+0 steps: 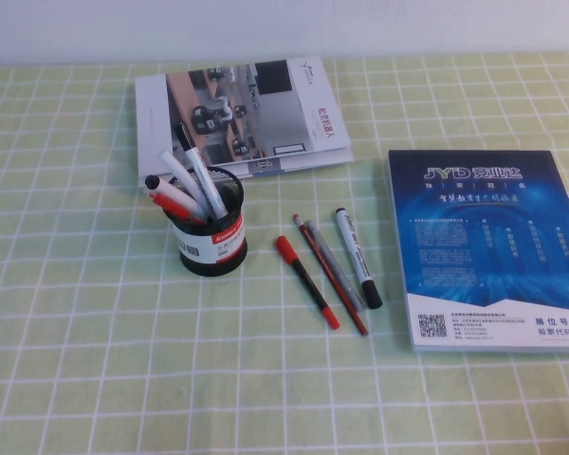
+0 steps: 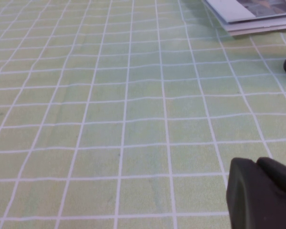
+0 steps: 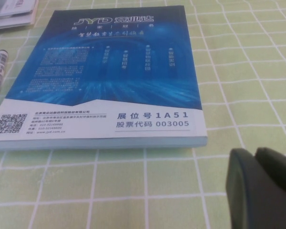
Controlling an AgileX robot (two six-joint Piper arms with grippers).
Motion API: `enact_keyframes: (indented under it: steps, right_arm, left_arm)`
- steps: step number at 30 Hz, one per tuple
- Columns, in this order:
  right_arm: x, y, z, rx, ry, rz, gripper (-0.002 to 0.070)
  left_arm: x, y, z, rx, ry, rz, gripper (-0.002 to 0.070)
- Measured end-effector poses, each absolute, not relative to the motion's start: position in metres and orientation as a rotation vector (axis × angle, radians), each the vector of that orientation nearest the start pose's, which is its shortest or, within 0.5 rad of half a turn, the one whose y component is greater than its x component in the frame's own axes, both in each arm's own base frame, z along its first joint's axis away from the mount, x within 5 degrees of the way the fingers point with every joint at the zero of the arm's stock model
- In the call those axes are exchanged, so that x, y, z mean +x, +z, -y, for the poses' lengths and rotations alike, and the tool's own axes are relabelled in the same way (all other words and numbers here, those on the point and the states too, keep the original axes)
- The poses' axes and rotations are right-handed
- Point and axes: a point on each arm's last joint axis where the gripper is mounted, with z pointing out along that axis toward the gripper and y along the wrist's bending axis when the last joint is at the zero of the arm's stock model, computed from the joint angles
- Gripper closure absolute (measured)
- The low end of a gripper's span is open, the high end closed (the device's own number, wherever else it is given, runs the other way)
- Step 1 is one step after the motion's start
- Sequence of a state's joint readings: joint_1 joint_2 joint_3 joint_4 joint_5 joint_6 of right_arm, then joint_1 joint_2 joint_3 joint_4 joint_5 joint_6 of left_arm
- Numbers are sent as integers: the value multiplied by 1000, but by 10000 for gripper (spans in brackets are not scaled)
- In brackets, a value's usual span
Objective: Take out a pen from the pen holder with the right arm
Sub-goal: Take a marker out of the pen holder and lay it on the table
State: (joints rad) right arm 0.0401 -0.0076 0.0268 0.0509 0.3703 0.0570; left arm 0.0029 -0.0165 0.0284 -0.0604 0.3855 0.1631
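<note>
- One tabletop (image 1: 76, 360) under a green checked cloth carries everything.
- One black mesh pen holder (image 1: 211, 245) stands upright left of the middle, with a red-and-white label on its side.
- Inside it I count four pens (image 1: 183, 185), all leaning toward the robot's left. Two are white, one is red with a black tip, and one dark one sits at the back. They overlap, so the count is not certain. No claw touches them.
- Four loose writing things lie side by side on the cloth just right of the holder, apart from it:
  - one red-capped pen (image 1: 306, 282) with a black barrel;
  - one thin red pencil (image 1: 358, 322);
  - one grey see-through pen (image 1: 324, 251) lying against the pencil;
  - one white marker (image 1: 358, 258) with a black cap.
- One blue book (image 1: 488, 246) lies flat on the right side, near the marker but not touching it.
- One stack of brochures (image 1: 242, 114) lies behind the holder. At least two layers show at its edge, and I cannot count them exactly.
- Two claws, neither showing in the high view:
  - The right claw (image 3: 258, 167) is closed tight with nothing in it. It is low over the cloth just beside the near corner of the blue book, well apart from the holder.
  - The left claw (image 2: 260, 174) is low over bare cloth, with the holder's base at the edge of its wrist view. I cannot tell whether it is wide or narrow.
</note>
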Motion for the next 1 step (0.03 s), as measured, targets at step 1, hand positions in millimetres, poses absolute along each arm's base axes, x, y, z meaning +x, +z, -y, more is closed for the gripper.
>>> enact_keyframes:
  steps: [1]
  right_arm:
    - [53, 171, -4, 48, 117, -1874, 688]
  left_arm:
    - [52, 170, 2, 114, 54, -1877, 680]
